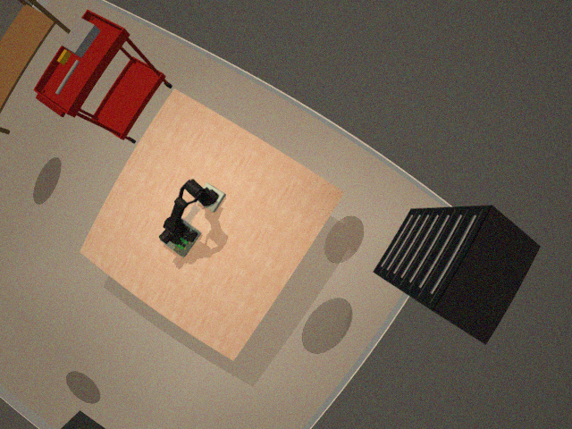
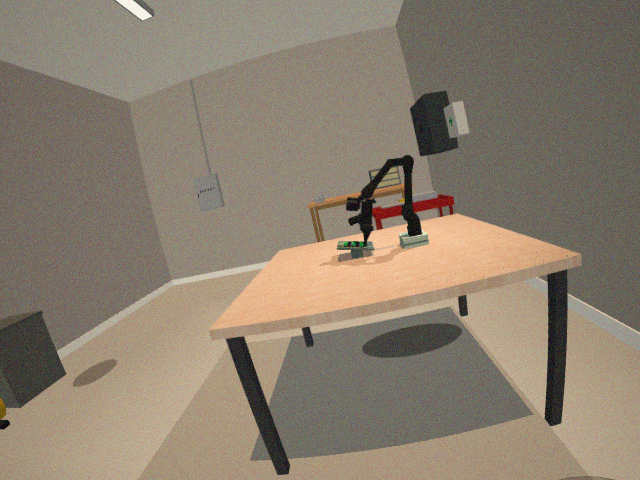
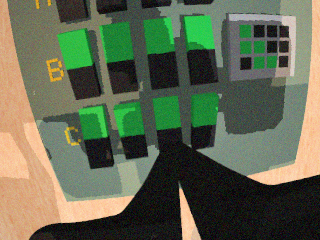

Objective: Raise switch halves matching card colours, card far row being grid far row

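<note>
The switch panel (image 2: 341,246) (image 3: 260,155) carries rows of green-and-dark switches. In the wrist view, rows B and C show in full; only the lower parts of row A's switches show at the top edge. The small card (image 3: 233,60) reads, far row: green, dark, dark, dark; middle row: green, green, dark, dark; near row: dark, green, green, dark. My gripper (image 3: 172,150) (image 2: 366,243) is shut and empty. Its tips are at the dark near half of row C's third switch (image 3: 167,112), partly hiding it. Contact and the switches' exact tilts are hard to tell.
The panel stands on a wooden table (image 1: 258,184) (image 2: 413,273). The arm's base (image 1: 220,194) (image 2: 414,241) is behind it. A red cart (image 1: 133,88) is beyond the table edge, and a black drawer cabinet (image 1: 489,272) stands off to the other side.
</note>
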### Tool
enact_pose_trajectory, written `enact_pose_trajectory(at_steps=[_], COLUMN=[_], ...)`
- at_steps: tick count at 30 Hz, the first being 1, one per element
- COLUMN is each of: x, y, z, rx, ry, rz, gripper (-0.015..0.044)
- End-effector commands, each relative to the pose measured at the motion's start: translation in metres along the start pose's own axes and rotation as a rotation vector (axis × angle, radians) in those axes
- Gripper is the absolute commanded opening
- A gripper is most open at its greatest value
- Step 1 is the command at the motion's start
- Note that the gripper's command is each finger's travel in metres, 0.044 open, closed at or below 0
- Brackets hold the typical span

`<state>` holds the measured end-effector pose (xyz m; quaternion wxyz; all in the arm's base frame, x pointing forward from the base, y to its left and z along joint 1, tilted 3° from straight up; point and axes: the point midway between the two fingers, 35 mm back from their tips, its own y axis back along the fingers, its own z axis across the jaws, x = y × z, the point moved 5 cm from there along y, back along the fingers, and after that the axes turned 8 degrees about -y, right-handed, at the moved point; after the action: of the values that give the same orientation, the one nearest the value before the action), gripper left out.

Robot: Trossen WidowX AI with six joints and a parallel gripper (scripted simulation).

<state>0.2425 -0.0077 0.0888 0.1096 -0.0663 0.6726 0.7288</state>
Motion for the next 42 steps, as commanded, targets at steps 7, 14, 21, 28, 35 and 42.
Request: enact_pose_trajectory(at_steps=[7, 14, 21, 28, 35, 42], x=[-0.0003, -0.0002, -0.0002, -0.0002, -0.0001, -0.0001], y=[-0.0005, -0.0015, -0.0024, -0.0033, -0.0043, -0.0052], z=[0.0003, 0.0003, 0.0003, 0.0003, 0.0003, 0.0003], rx=[-0.002, -0.002, -0.002, -0.002, -0.002, -0.002], ry=[-0.004, -0.004, -0.004, -0.004, -0.004, -0.004], rz=[-0.002, -0.002, -0.002, -0.002, -0.002, -0.002], gripper=[0.0, 0.0, 0.0, 0.0, 0.0, 0.0])
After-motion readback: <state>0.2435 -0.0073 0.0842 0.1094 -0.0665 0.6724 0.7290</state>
